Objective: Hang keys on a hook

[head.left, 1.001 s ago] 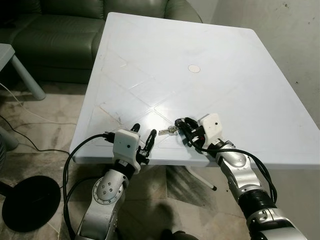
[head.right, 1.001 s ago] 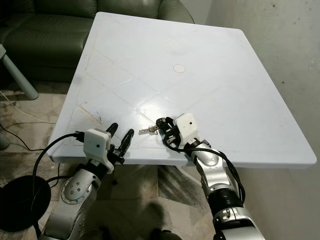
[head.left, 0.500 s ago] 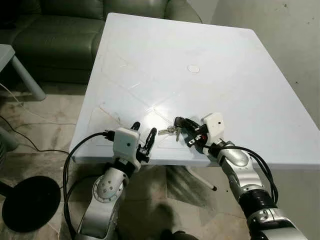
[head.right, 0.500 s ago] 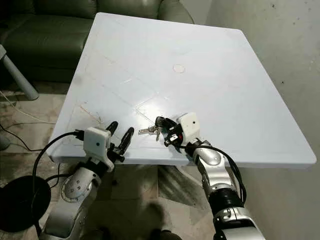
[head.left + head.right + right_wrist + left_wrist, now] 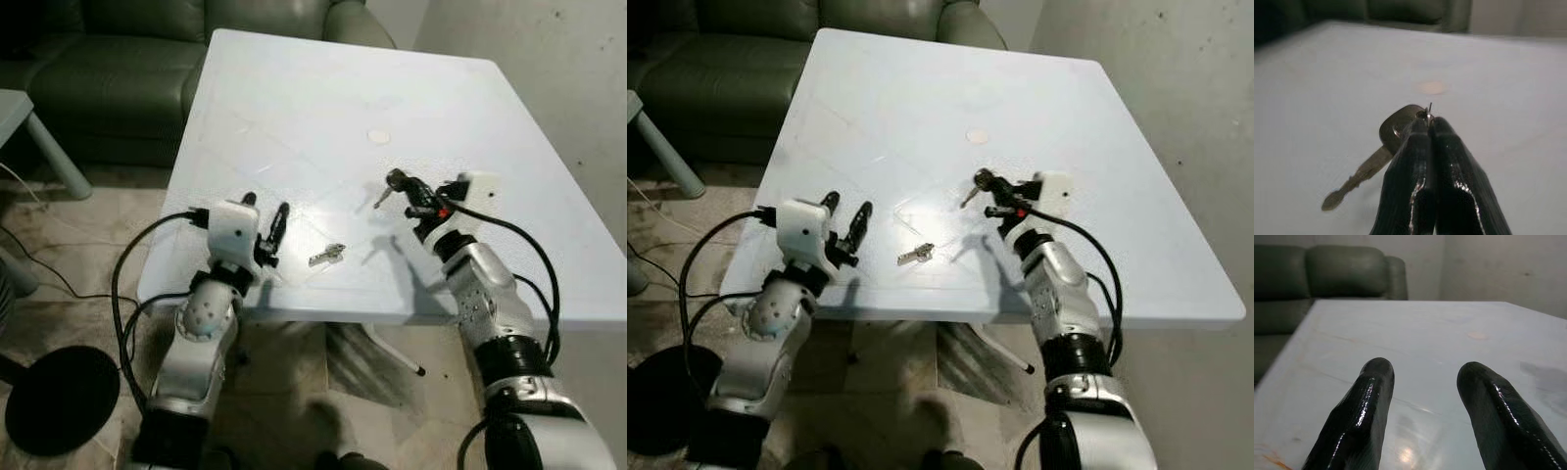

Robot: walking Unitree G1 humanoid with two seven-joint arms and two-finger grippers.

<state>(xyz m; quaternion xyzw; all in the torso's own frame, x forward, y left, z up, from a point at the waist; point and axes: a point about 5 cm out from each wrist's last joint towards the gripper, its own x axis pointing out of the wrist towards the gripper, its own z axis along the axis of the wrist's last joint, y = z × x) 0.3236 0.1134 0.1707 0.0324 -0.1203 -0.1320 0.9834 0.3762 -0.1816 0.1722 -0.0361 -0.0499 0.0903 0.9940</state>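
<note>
While its fingers are clenching a key (image 5: 1393, 131) by the ring, the right gripper (image 5: 411, 196) is holding it in the air above the white table (image 5: 313, 98), blade dangling. Another key (image 5: 326, 255) is lying flat on that table, nearer its front edge, between the two arms. The left gripper (image 5: 265, 220) is hovering just beside that edge, fingers spread and holding nothing. I'm seeing no hook, so the pickup looks done and the hanging is yet to come.
</note>
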